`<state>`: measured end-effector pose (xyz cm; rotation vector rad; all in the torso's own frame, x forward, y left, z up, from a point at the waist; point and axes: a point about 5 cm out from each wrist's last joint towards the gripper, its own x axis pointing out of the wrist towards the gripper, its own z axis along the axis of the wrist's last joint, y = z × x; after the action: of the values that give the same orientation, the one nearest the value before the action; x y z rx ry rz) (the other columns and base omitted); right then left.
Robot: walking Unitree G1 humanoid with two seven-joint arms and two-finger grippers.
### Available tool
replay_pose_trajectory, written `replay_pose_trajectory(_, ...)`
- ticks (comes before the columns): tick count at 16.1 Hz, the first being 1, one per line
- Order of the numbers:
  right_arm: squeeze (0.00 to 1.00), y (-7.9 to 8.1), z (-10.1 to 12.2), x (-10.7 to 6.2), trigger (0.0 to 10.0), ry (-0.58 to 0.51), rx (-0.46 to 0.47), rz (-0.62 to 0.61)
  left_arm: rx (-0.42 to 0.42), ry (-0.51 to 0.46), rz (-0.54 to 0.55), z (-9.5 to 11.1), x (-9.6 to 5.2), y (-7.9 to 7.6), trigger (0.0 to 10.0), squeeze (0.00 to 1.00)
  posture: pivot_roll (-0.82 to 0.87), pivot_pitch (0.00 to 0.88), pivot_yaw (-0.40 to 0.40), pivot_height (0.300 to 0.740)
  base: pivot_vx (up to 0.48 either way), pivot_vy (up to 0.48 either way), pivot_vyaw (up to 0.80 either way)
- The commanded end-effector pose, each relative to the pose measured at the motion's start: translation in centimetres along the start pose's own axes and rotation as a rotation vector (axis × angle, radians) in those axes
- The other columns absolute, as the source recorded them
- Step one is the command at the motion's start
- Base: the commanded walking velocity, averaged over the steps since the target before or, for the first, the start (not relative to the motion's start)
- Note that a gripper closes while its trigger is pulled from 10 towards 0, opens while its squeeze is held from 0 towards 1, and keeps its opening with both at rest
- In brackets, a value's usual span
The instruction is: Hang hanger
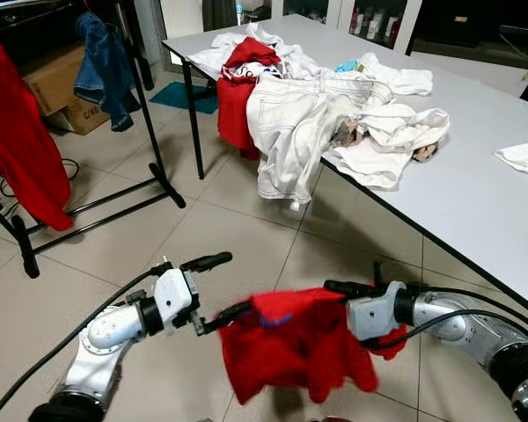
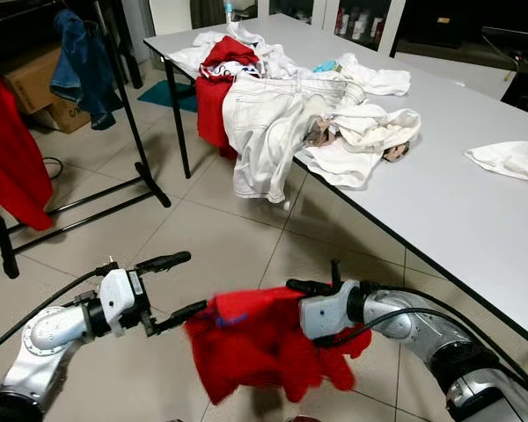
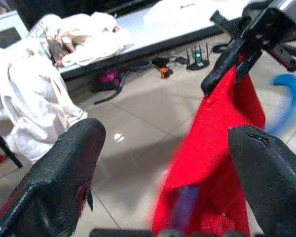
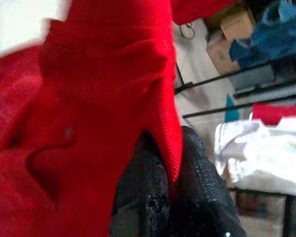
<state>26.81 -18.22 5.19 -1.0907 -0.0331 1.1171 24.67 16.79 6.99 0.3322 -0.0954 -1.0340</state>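
**Red garment held low, rack well off at ten o'clock**

Nearest me, my right gripper (image 1: 339,287) is clamped on a red garment (image 1: 295,347); in the right wrist view the cloth is pinched between the two black fingers (image 4: 153,197). The garment droops below the grip at six o'clock, a little blurred. I cannot make out a hanger inside it, so I can't say whether one is there.

My left gripper (image 1: 218,288) stands at seven o'clock with its fingers spread wide; the lower finger tip is at the garment's edge, but whether it touches I cannot tell. It grips nothing.

Farther out, the table (image 1: 475,202) runs from three to one o'clock, heaped with a pile of white clothes (image 1: 317,114). At ten o'clock stands the black clothes rack (image 1: 150,132), with a denim piece (image 1: 106,66) and another red garment (image 1: 18,141) hanging on it.

To do this well, I'd keep the right grip firm, use the left gripper to steady the collar, lift the cloth higher, and only then turn toward the rack.
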Motion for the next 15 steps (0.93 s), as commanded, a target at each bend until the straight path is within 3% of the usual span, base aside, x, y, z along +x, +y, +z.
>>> replay_pose_trajectory(1,0.0,-0.6,0.1,-0.1,0.0,-0.007,0.068,-0.042,0.008,-0.025,0.012,0.4,0.0,-0.1,10.0,0.0,-0.05,0.0,0.009,0.74,0.0,0.0,0.0)
replay_pose_trajectory(4,0.0,-0.7,0.0,-0.1,0.0,-0.013,0.14,-0.051,0.003,-0.04,0.014,0.5,0.2,-0.4,10.0,0.0,-0.06,0.0,0.01,0.74,0.0,0.0,0.0)
replay_pose_trajectory(5,0.0,-0.9,0.0,-0.1,0.0,-0.015,0.199,-0.065,-0.006,-0.057,0.028,0.6,0.3,-0.5,10.0,0.0,-0.06,0.0,0.012,0.74,0.0,0.0,0.0)
replay_pose_trajectory(6,0.0,-1.0,-0.1,-0.3,0.0,-0.016,0.353,-0.095,-0.046,-0.105,0.07,1.0,0.9,-1.1,10.0,0.0,-0.06,0.0,0.013,0.74,0.0,0.0,0.0)
replay_pose_trajectory(10,0.0,-0.8,-0.2,-0.3,0.0,0.006,0.599,-0.133,-0.095,-0.149,0.071,1.4,1.8,-3.2,10.0,0.0,-0.06,0.0,0.016,0.74,0.0,0.0,0.0)
replay_pose_trajectory(15,0.0,-1.6,0.1,-0.6,0.0,0.069,0.637,-0.134,-0.124,-0.149,0.056,1.8,1.9,-3.8,10.0,0.0,-0.07,0.0,0.02,0.74,0.0,0.0,0.0)
